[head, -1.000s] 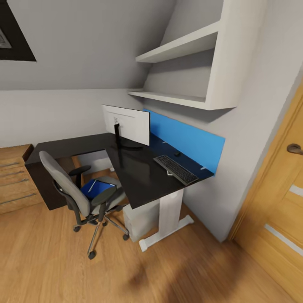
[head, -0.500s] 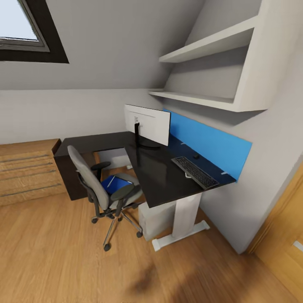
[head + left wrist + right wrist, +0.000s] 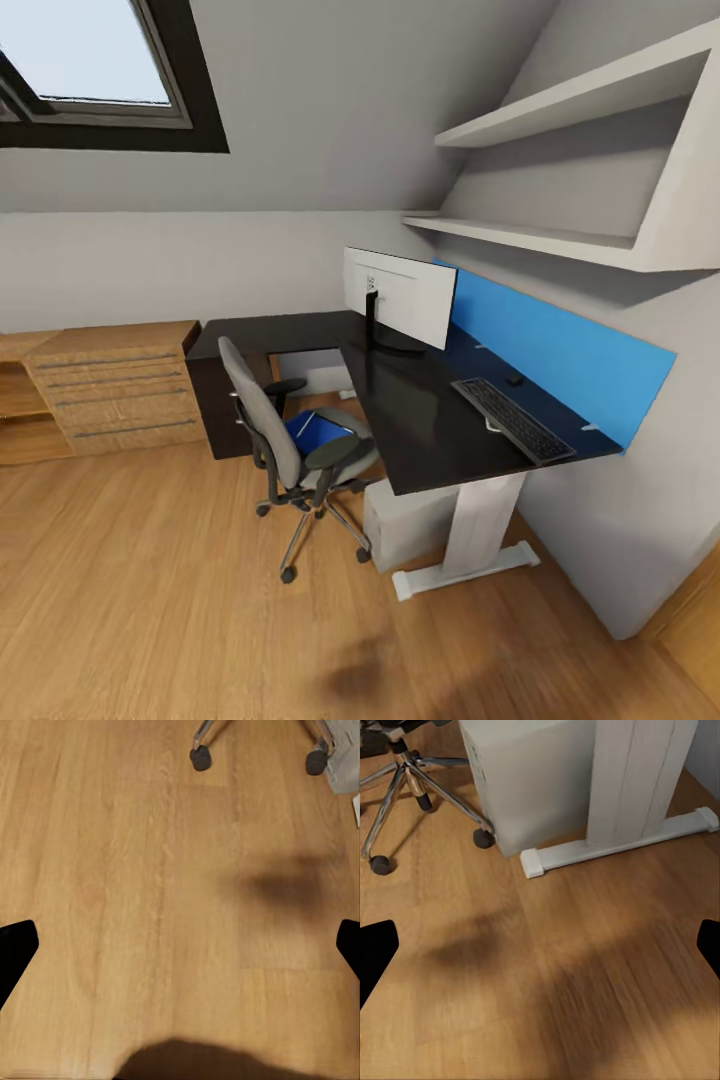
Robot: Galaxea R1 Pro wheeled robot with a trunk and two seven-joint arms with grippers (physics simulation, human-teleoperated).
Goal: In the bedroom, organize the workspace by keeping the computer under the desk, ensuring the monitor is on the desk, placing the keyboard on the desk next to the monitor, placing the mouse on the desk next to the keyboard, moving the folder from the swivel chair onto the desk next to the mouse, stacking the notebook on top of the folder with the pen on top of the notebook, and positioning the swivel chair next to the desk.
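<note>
The black L-shaped desk stands against the right wall. On it are the monitor, white back toward me, the keyboard and, beyond that, the small mouse. The swivel chair sits at the desk's inner corner with the blue folder on its seat. The white computer stands under the desk. Notebook and pen are too small to tell. My left gripper hangs open over bare floor. My right gripper is open above the floor before the computer.
A light wood dresser stands left of the desk under a roof window. White shelves hang above a blue back panel. The desk's white foot and the chair's castors lie near my grippers. Wood floor stretches in front.
The camera has swung left, so the whole scene has shifted right; the window and dresser have come further into view and the door has nearly left it. The task's things have not moved.
</note>
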